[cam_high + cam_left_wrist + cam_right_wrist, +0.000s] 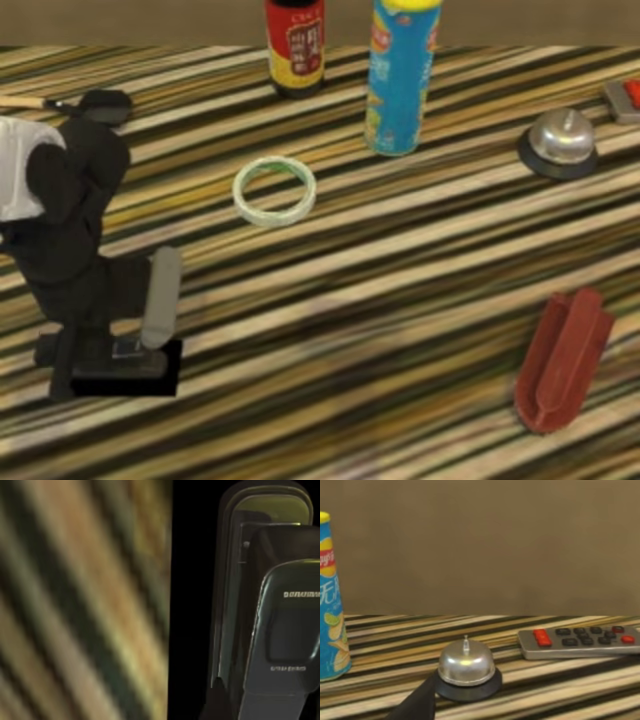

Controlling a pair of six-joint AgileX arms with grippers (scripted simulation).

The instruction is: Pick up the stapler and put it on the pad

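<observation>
The black stapler shows as a dark elongated bar at the table's near left. It lies left to right over the flat black pad. My left gripper is down at its left end, shut on the stapler. In the left wrist view the stapler looms large over the pad, with one dark finger against its side. My right arm is out of the top view. One finger shows in the right wrist view, touching nothing.
A dark red elongated plastic object lies at the near right. A tape ring is mid-table. A silver bell, a remote, a blue chip can and a sauce bottle stand along the back. A dark-headed tool lies far left.
</observation>
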